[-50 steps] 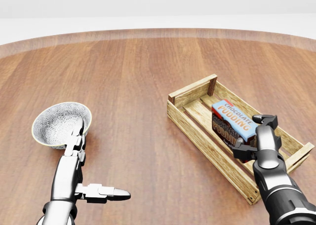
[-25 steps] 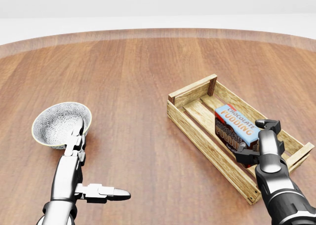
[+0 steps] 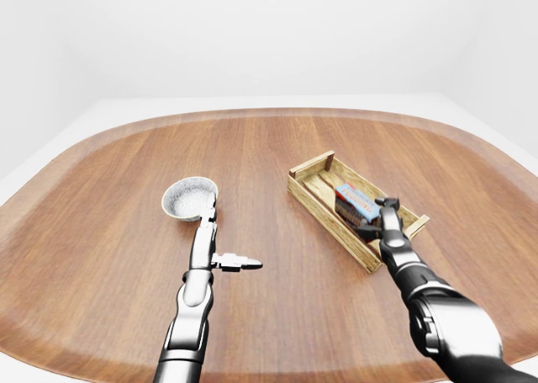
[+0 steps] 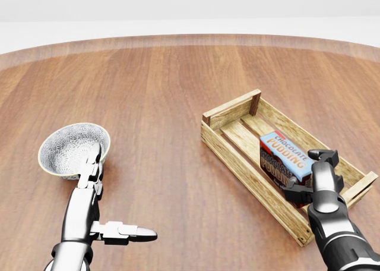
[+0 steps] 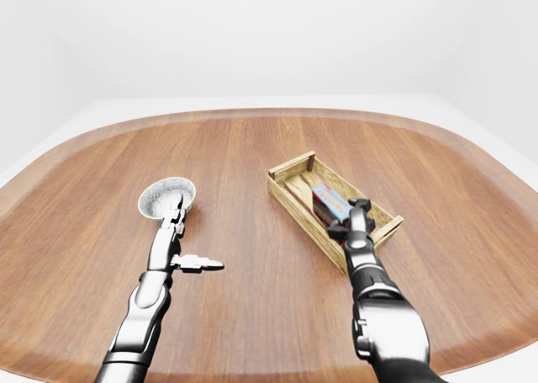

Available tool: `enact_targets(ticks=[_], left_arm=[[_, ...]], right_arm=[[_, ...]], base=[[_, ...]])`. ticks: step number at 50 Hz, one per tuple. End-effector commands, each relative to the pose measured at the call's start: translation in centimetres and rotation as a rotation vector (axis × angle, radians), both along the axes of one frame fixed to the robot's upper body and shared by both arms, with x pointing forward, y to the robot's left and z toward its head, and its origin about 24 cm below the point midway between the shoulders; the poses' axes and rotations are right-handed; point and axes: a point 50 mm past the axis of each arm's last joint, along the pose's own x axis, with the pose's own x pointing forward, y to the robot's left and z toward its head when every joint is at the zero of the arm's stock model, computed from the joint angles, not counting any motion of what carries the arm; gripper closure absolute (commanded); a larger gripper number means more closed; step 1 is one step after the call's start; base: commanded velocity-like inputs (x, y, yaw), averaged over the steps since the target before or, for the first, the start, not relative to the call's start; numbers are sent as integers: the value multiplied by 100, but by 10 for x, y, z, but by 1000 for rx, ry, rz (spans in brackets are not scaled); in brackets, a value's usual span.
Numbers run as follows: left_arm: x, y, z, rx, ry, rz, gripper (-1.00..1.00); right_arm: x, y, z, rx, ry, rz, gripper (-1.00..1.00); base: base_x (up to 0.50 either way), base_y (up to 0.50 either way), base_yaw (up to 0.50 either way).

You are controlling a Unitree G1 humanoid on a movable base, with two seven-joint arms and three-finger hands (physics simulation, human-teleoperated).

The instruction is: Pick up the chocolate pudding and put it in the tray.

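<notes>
The chocolate pudding [image 4: 284,154], a blue and brown box, stands on its long edge inside the wooden tray [image 4: 246,177] at the right of the head view. My right hand [image 4: 309,175] reaches in over the tray's lower end, and its fingers [image 4: 324,156] close round the box's lower right end. At the lower left my left hand [image 4: 119,194] rests open over the table, thumb pointing right, holding nothing. Its fingertips [image 4: 94,155] point at the bowl.
A white patterned bowl [image 4: 70,149] sits tilted on the wooden table [image 4: 160,104] at the left, just beyond my left hand. The table's curved edge runs along the top of the head view.
My right hand has drawn down and slightly right, and the pudding box came lower with it, settling deeper into the tray. The left arm and the bowl have not moved.
</notes>
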Motion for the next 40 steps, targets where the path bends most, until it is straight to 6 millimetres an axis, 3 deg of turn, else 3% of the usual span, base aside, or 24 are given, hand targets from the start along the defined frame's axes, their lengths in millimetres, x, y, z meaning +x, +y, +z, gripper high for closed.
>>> enact_targets(ticks=[1,13,16,17,19,20,34,40], left_arm=[[0,3,2,-59,6,-6,-100],[0,2,2,-59,5,-7,-100],[0,2,3,-59,5,-7,-100],[0,2,3,-59,5,-8,-100],[0,2,2,-59,6,-8,-100],[0,2,3,-59,5,-8,-100],[0,2,3,-58,5,-9,-100],[0,2,3,-59,5,-8,-100]], right_arm=[[-2,-1,-2,10,1,-22,100],[0,-3,1,8,-9,-22,100],[2,-4,4,13,-18,-18,89],[2,-4,4,12,-18,-18,76],[-1,-4,0,13,-6,-24,-18],[-5,-3,-4,10,9,-30,-100],[-4,-3,-4,16,5,-27,-100],[4,-5,9,10,-41,-31,-100]], base=[[0,0,0],[0,0,0],[0,0,0],[0,0,0],[0,0,0],[0,0,0],[0,0,0],[0,0,0]])
